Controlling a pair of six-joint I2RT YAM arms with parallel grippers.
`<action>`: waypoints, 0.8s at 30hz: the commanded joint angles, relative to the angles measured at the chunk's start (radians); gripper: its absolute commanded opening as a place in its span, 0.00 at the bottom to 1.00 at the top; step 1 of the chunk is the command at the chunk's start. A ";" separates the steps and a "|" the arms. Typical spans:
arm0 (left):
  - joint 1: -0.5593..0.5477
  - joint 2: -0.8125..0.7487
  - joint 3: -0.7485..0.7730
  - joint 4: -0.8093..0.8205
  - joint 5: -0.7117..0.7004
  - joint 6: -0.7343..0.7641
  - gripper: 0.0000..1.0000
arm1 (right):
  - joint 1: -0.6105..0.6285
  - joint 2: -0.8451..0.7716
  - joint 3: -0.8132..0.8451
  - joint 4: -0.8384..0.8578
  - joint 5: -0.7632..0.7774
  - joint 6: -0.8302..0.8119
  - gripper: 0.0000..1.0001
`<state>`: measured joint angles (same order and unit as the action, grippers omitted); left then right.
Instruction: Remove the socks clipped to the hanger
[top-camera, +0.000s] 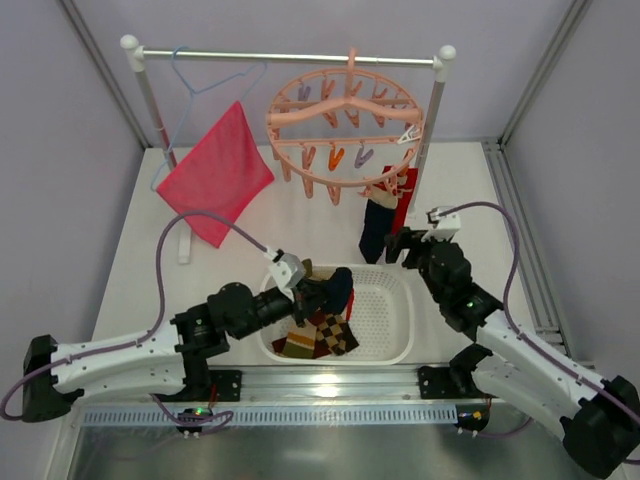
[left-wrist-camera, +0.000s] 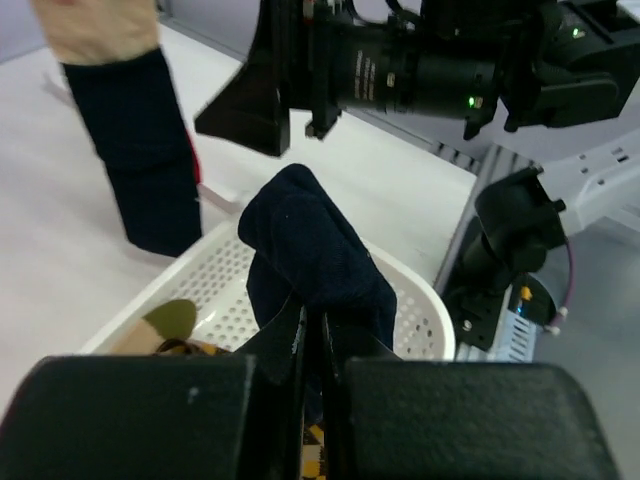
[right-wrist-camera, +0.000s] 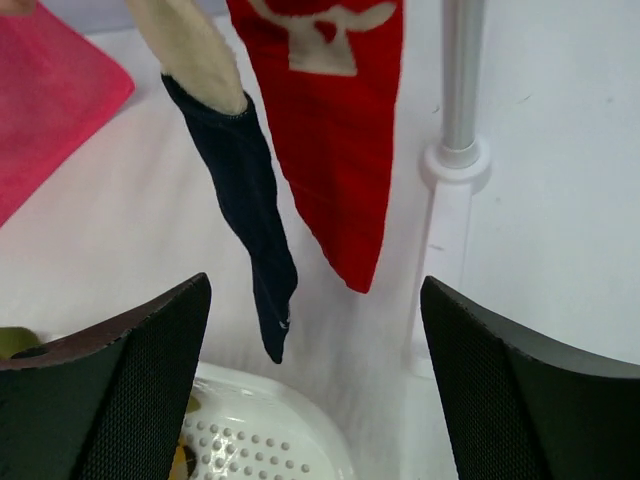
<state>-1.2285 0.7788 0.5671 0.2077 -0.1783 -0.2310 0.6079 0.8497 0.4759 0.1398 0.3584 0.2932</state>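
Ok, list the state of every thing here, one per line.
left gripper: shut on held navy sock, above basket.
right gripper: open, empty.
red sock: hanging from hanger.
dangling navy sock: hanging beside red sock.
basket: holds argyle socks.
pink cloth: hanging.

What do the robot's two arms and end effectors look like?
The left arm and right arm have white shells with black joints and bases. A pale purple cable loops along each. The left end effector and right end effector are black with textured finger pads, white wrist housings behind.
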 joint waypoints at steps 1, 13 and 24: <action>0.000 0.121 0.053 0.034 0.205 -0.016 0.00 | -0.054 -0.179 -0.037 -0.011 0.030 0.032 0.86; 0.043 0.551 0.143 0.237 0.359 -0.108 0.00 | -0.198 -0.411 -0.097 -0.161 0.099 0.001 0.93; 0.038 0.542 0.129 0.157 0.098 -0.119 1.00 | -0.220 -0.388 -0.140 -0.056 0.010 -0.017 0.94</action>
<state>-1.1900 1.3670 0.6842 0.3561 0.0322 -0.3408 0.3958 0.4507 0.3584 -0.0029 0.4164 0.2943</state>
